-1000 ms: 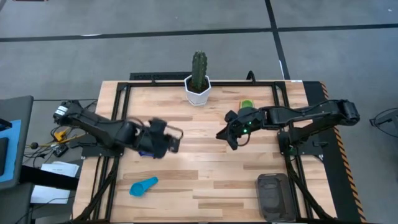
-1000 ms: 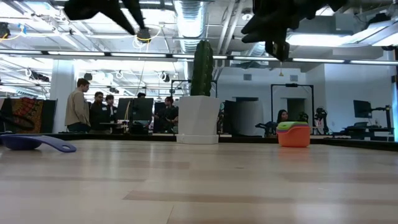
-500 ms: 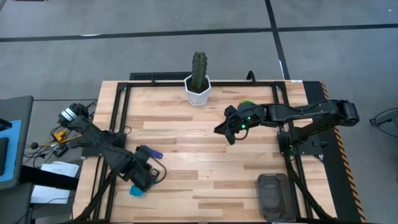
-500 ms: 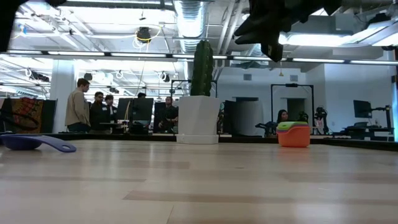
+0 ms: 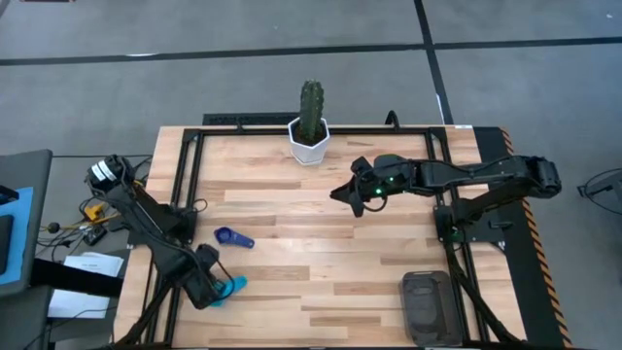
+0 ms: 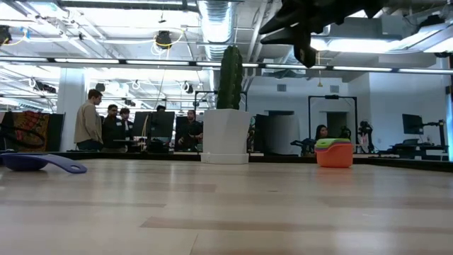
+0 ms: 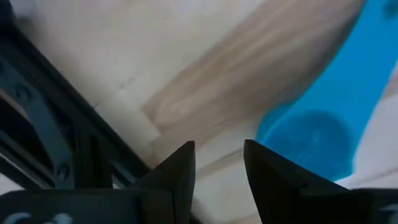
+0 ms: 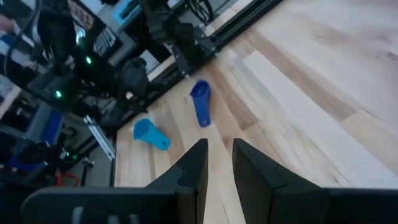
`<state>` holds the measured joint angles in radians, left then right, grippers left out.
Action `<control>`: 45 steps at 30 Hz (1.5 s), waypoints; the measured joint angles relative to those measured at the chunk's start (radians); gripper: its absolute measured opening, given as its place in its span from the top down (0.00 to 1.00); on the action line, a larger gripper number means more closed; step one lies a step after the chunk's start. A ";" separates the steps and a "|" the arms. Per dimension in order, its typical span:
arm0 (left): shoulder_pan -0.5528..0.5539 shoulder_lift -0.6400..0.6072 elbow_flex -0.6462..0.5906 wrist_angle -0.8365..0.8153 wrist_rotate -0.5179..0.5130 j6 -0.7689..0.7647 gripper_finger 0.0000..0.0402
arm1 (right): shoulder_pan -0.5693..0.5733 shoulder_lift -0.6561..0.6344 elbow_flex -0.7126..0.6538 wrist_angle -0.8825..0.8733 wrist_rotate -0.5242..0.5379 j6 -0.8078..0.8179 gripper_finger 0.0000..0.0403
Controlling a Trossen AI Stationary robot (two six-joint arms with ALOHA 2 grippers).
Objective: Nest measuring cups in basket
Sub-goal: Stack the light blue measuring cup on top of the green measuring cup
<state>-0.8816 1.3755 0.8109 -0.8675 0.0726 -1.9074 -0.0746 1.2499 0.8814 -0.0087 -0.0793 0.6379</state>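
From above, the left end effector point(image 5: 216, 289) sits just beside the light blue measuring cup point(image 5: 233, 285), near the bench point(image 5: 321, 262) front-left, with the dark blue cup point(image 5: 231, 237) nearby and the basket point(image 5: 428, 306) well apart. At bench level, nested cups point(image 6: 334, 152) stand right of the cactus pot point(image 6: 225, 136). The left wrist shows its fingers point(image 7: 177, 171) released, slightly apart beside the light blue cup; the right end effector point(image 8: 217, 163) hangs empty, narrowly parted.

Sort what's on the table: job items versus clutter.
Job: light blue cup, by the left gripper; dark blue cup; stacked cups, green on top; grey basket; right gripper, raised mid-table.
Lying about: cactus in white pot.
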 joint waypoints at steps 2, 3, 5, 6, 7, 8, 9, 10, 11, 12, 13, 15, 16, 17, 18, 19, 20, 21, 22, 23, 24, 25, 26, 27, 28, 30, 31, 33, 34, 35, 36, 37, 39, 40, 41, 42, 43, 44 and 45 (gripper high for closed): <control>-0.014 -0.001 -0.019 0.028 0.020 0.018 0.69 | 0.000 0.000 0.000 0.003 0.010 0.022 0.76; -0.021 -0.002 -0.026 0.048 0.019 0.024 0.69 | 0.000 0.000 0.000 0.003 0.019 0.031 0.76; -0.031 -0.004 -0.045 0.097 0.019 0.029 0.69 | 0.000 0.000 0.000 0.003 0.033 0.049 0.76; -0.037 -0.004 -0.058 0.122 0.019 0.029 0.69 | 0.000 0.000 0.000 0.003 0.034 0.058 0.76; -0.043 -0.004 -0.070 0.147 0.019 0.035 0.69 | 0.000 0.000 0.000 0.003 0.038 0.069 0.76; -0.047 -0.004 -0.080 0.170 0.018 0.036 0.69 | 0.000 0.000 0.000 0.004 0.041 0.076 0.76; -0.051 -0.004 -0.084 0.185 0.018 0.037 0.69 | 0.000 0.000 0.000 0.003 0.050 0.085 0.76; -0.055 -0.003 -0.085 0.192 0.015 0.038 0.69 | 0.001 0.000 0.000 0.003 0.060 0.094 0.76; -0.057 -0.004 -0.086 0.193 0.009 0.041 0.69 | 0.004 0.000 0.000 0.003 0.064 0.101 0.76; -0.059 -0.003 -0.087 0.190 0.005 0.049 0.69 | 0.005 0.000 0.000 0.004 0.069 0.110 0.76; -0.060 -0.004 -0.088 0.187 0.002 0.059 0.69 | 0.007 0.000 0.000 0.003 0.078 0.119 0.76; -0.061 -0.004 -0.088 0.191 0.004 0.066 0.69 | 0.011 0.000 0.000 0.004 0.089 0.130 0.76; -0.061 -0.003 -0.088 0.191 0.010 0.067 0.69 | 0.013 0.000 0.000 0.004 0.091 0.138 0.76; -0.061 -0.005 -0.088 0.189 0.015 0.067 0.69 | 0.016 0.000 0.000 0.004 0.096 0.146 0.76; -0.061 -0.010 -0.088 0.188 0.018 0.066 0.69 | 0.016 0.000 0.000 0.003 0.104 0.149 0.76; -0.061 -0.018 -0.088 0.189 0.018 0.065 0.69 | 0.017 0.000 0.000 0.003 0.105 0.149 0.76; -0.061 -0.027 -0.088 0.189 0.014 0.065 0.69 | 0.020 0.000 0.000 0.003 0.106 0.151 0.76; -0.061 -0.039 -0.088 0.187 -0.003 0.066 0.69 | 0.023 0.000 0.000 0.003 0.106 0.154 0.76; -0.061 -0.054 -0.088 0.186 -0.034 0.067 0.69 | 0.023 0.000 0.000 0.003 0.107 0.156 0.76; -0.061 -0.070 -0.088 0.186 -0.069 0.070 0.69 | 0.022 0.000 0.000 0.003 0.107 0.158 0.76; -0.061 -0.084 -0.088 0.187 -0.108 0.071 0.69 | 0.022 0.003 0.000 0.004 0.107 0.159 0.76; -0.061 -0.097 -0.088 0.185 -0.139 0.075 0.69 | 0.023 0.012 0.000 0.010 0.107 0.161 0.76; -0.060 -0.107 -0.088 0.181 -0.157 0.085 0.69 | 0.026 0.020 0.000 0.012 0.106 0.169 0.76; -0.060 -0.113 -0.088 0.175 -0.160 0.095 0.69 | 0.029 0.026 0.000 0.003 0.106 0.175 0.76; -0.059 -0.116 -0.087 0.161 -0.152 0.099 0.69 | 0.029 0.033 -0.002 0.008 0.107 0.178 0.76; -0.057 -0.115 -0.087 0.122 -0.113 0.091 0.69 | 0.036 0.060 0.002 0.044 0.106 0.190 0.76; -0.057 -0.115 -0.087 0.106 -0.093 0.085 0.69 | 0.040 0.074 0.002 0.048 0.106 0.202 0.76; -0.057 -0.115 -0.087 0.089 -0.047 0.081 0.69 | 0.054 0.109 0.000 0.087 0.104 0.218 0.76; -0.057 -0.115 -0.087 0.083 -0.034 0.081 0.69 | 0.062 0.126 0.000 0.109 0.104 0.225 0.76; -0.058 -0.115 -0.087 0.081 -0.028 0.081 0.69 | 0.071 0.144 0.000 0.139 0.104 0.228 0.76; -0.059 -0.115 -0.087 0.083 -0.027 0.082 0.69 | 0.081 0.162 0.000 0.164 0.102 0.231 0.76; -0.059 -0.115 -0.087 0.085 -0.027 0.082 0.69 | 0.089 0.178 0.000 0.182 0.101 0.236 0.76; -0.059 -0.115 -0.093 0.103 -0.027 0.082 0.69 | 0.105 0.208 0.000 0.225 0.100 0.251 0.76; -0.059 -0.115 -0.100 0.125 -0.028 0.081 0.69 | 0.112 0.222 0.000 0.253 0.100 0.253 0.76; -0.059 -0.115 -0.110 0.154 -0.030 0.078 0.69 | 0.119 0.232 0.000 0.269 0.100 0.253 0.76; -0.060 -0.115 -0.124 0.186 -0.031 0.072 0.69 | 0.126 0.238 0.000 0.276 0.100 0.254 0.76; -0.063 -0.115 -0.139 0.223 -0.032 0.064 0.69 | 0.133 0.245 -0.001 0.301 0.101 0.255 0.76; -0.065 -0.115 -0.150 0.252 -0.031 0.058 0.69 | 0.138 0.248 0.000 0.312 0.102 0.255 0.76; -0.067 -0.115 -0.158 0.275 -0.031 0.050 0.69 | 0.142 0.247 0.000 0.310 0.102 0.255 0.76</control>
<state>-0.9485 1.2610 0.6533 -0.5927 0.0414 -1.8576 0.0678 1.4972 0.8818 0.3009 0.0227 0.8932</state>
